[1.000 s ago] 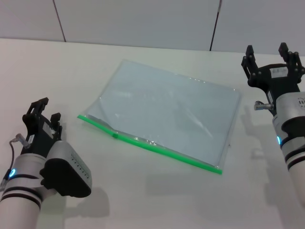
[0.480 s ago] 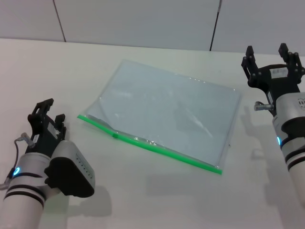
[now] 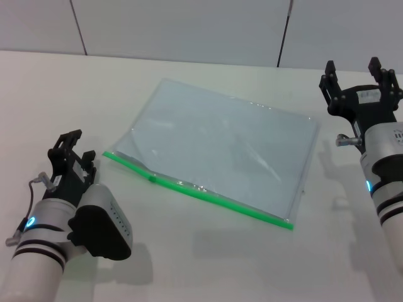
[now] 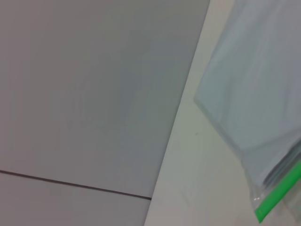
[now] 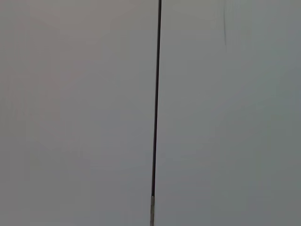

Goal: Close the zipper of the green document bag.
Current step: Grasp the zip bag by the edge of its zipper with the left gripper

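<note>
From the head camera I see the green document bag (image 3: 223, 154) lying flat on the table (image 3: 75, 94), its zipper (image 3: 208, 195) along the near edge, slider near the left end. My left gripper (image 3: 73, 153), fingers apart and empty, sits just beside that corner; I'd pin the corner first. My right gripper (image 3: 359, 80), wide open, waits past the far right corner.

The left wrist camera shows mostly wall and some table, with the bag's corner and zipper end (image 4: 277, 197) at the right.

The right wrist camera shows only wall (image 5: 75, 113).

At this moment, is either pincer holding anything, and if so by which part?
Nothing is held. The left pincer is open, just short of the green document bag at its zipper end. The right pincer is open, off to the bag's right.
</note>
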Available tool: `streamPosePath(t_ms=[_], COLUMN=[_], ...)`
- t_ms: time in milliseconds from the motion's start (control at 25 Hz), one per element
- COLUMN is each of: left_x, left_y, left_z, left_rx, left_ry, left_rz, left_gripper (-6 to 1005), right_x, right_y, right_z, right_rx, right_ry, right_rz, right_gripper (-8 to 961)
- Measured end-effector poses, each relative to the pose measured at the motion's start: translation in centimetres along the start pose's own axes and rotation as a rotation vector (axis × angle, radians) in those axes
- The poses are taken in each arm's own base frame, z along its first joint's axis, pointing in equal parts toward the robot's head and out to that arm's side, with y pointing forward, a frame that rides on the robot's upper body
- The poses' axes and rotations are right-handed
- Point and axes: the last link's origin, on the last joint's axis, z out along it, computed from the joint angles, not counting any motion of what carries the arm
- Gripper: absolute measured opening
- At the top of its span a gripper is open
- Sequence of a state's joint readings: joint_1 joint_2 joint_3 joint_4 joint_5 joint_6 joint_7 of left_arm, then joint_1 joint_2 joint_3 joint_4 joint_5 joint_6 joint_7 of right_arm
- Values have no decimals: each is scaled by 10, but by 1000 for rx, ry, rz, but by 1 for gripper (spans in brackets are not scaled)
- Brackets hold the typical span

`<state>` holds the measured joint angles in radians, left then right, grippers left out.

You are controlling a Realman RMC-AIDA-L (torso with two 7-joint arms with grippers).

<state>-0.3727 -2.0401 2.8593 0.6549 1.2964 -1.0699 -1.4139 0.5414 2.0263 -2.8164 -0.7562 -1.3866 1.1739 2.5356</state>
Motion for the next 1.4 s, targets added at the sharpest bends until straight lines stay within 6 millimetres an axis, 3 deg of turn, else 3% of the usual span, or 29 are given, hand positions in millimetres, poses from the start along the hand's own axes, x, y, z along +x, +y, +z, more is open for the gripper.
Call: streamPosePath(t_ms=[1400], left_x=[8], left_y=[2], left_z=[4], left_rx=[-26], left_ry=[28], left_rz=[19], left_gripper=[531], right_x=[1], right_y=[-1], right_z=[-2], right_rx=[6], right_ry=[2], right_rz=[2], right_gripper=[757])
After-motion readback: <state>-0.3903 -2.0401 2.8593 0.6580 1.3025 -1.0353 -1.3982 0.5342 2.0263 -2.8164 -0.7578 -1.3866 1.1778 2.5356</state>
